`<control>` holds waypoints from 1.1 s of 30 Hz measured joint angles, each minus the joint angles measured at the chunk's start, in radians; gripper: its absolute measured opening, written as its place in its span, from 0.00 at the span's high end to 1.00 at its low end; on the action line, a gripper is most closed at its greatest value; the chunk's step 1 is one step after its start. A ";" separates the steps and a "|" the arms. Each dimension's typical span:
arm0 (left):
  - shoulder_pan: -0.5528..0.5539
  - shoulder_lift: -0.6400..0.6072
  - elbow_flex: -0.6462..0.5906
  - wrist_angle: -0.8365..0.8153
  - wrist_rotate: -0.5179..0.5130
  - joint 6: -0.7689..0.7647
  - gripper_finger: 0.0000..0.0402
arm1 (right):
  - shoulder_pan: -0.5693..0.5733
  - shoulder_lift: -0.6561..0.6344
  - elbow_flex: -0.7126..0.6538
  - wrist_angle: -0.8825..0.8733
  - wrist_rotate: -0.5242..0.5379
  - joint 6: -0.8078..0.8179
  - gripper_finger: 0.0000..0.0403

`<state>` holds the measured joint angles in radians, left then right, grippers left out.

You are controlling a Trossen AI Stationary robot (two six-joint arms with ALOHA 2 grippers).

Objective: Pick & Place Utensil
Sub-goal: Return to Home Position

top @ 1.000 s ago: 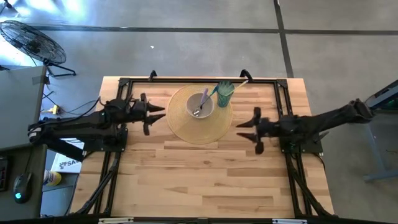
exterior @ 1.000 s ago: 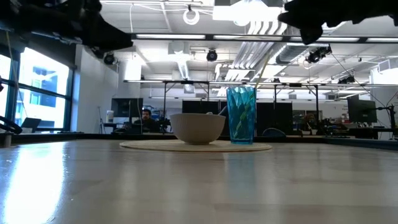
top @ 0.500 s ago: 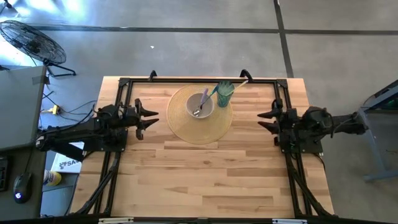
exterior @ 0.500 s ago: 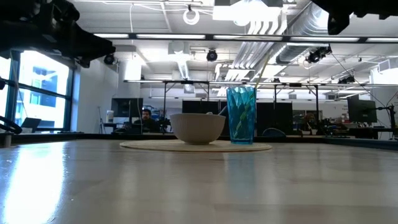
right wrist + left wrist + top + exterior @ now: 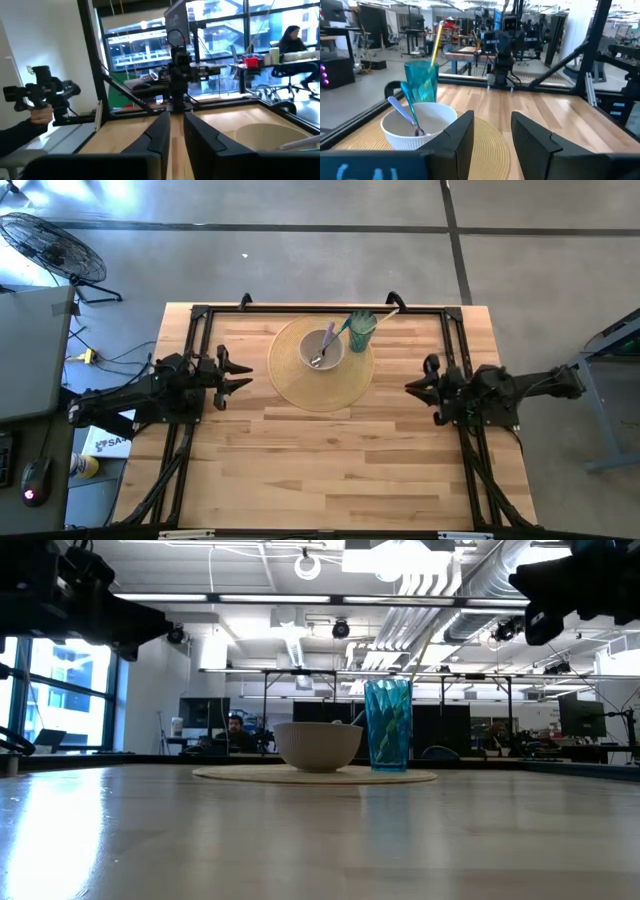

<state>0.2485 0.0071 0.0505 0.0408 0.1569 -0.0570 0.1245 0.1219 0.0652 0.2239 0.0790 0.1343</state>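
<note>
A white bowl (image 5: 322, 348) stands on a round woven mat (image 5: 320, 380) at the table's far middle. A purple-handled spoon (image 5: 404, 114) and a teal utensil lean in the bowl. A blue tumbler (image 5: 361, 327) beside the bowl holds a yellow stick (image 5: 436, 44). My left gripper (image 5: 236, 376) hangs open and empty above the table, left of the mat. My right gripper (image 5: 416, 387) hangs empty right of the mat, its fingers a narrow gap apart (image 5: 177, 131). Both grippers point toward the mat.
A black frame (image 5: 320, 308) runs along the table's far edge and down both sides, where the arm bases stand. Bare wood (image 5: 320, 470) fills the near half of the table. A person sits at a desk in the room beyond (image 5: 292, 37).
Both arms have drawn back from the mat and sunk a little, the left toward the table's left edge, the right toward its right edge. The right gripper's fingers have come much closer together. The bowl, spoon and tumbler have stayed put.
</note>
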 joint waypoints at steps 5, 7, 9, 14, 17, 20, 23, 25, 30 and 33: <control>-0.001 -0.001 0.000 0.005 -0.051 -0.025 0.69 | -0.001 0.000 -0.050 0.069 -0.007 -0.004 0.96; -0.001 -0.001 -0.011 0.027 -0.054 -0.032 0.73 | 0.000 0.002 -0.055 0.075 -0.031 -0.022 0.99; -0.001 0.000 -0.034 0.063 -0.033 -0.049 0.77 | 0.009 0.003 -0.055 0.081 -0.070 -0.065 0.99; 0.000 0.004 -0.035 0.012 -0.001 -0.025 0.91 | 0.040 0.001 -0.055 0.095 -0.053 -0.107 1.00; 0.000 0.002 -0.036 0.028 0.012 -0.021 0.98 | 0.039 0.001 -0.055 0.093 -0.055 -0.079 1.00; -0.001 0.004 -0.036 0.034 -0.011 -0.026 0.98 | 0.022 0.001 -0.055 0.083 -0.054 -0.067 1.00; -0.001 0.004 -0.036 -0.009 -0.064 -0.026 0.98 | -0.009 0.001 -0.056 0.045 -0.042 -0.063 1.00; 0.000 0.010 -0.037 -0.023 -0.069 -0.025 0.98 | -0.028 0.001 -0.056 0.014 -0.041 -0.050 1.00; 0.000 0.016 -0.037 0.012 -0.031 0.041 0.98 | -0.095 0.001 -0.056 -0.026 -0.125 -0.004 1.00; 0.000 0.016 -0.038 0.033 -0.031 0.061 0.98 | -0.137 0.001 -0.056 -0.028 -0.147 -0.009 1.00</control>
<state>0.2481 0.0235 0.0128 0.0737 0.1257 0.0044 -0.0128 0.1230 0.0093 0.1956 -0.0680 0.1248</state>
